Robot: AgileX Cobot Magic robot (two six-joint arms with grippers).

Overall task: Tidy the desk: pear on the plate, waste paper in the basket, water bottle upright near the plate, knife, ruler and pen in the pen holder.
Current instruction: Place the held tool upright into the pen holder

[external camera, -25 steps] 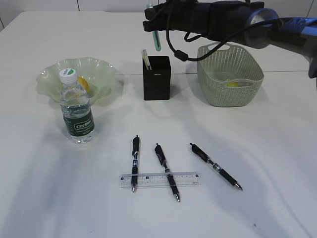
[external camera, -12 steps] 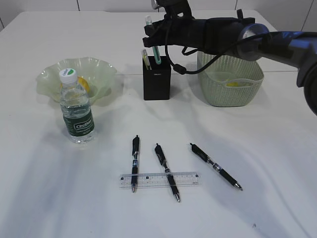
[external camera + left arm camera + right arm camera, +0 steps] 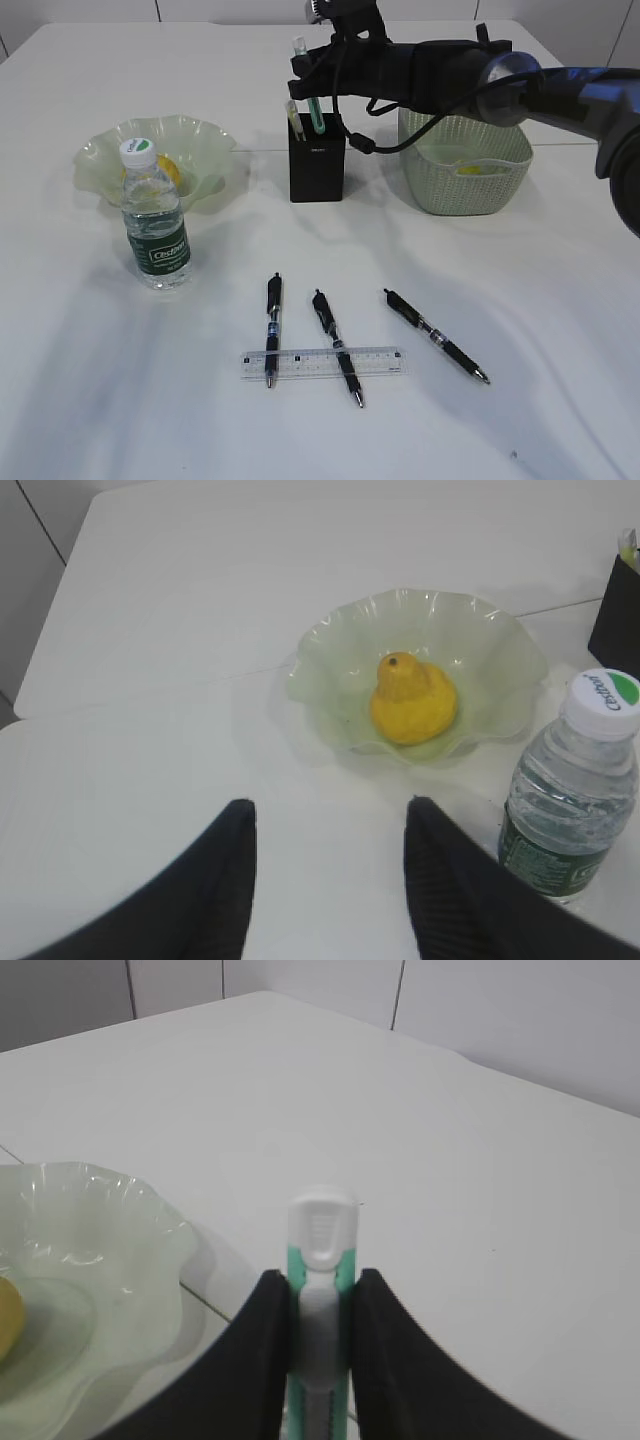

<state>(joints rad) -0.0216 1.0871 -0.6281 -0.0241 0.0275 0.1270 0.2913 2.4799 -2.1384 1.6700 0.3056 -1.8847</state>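
Observation:
My right gripper [image 3: 312, 72] is shut on a green and white knife [image 3: 314, 104], held upright with its lower end inside the black pen holder [image 3: 317, 165]. In the right wrist view the knife [image 3: 322, 1230] sits clamped in my right gripper [image 3: 318, 1282]. The yellow pear [image 3: 413, 698] lies on the ruffled green plate [image 3: 330, 640]. The water bottle [image 3: 156, 225] stands upright just in front of the plate. Three pens [image 3: 273, 325] [image 3: 336, 345] [image 3: 435, 335] and the clear ruler [image 3: 322, 362] lie on the desk. My left gripper [image 3: 330, 815] hangs open over bare desk short of the plate.
The sage-green basket [image 3: 465, 150] stands right of the pen holder, under my right arm; something pale with a yellow patch lies in it, and I cannot make out waste paper. A pale yellowish stick [image 3: 294, 118] stands in the holder.
My right gripper has come down with the knife from above the pen holder, and the knife's lower end has entered the holder. The left gripper and the desk items have not moved.

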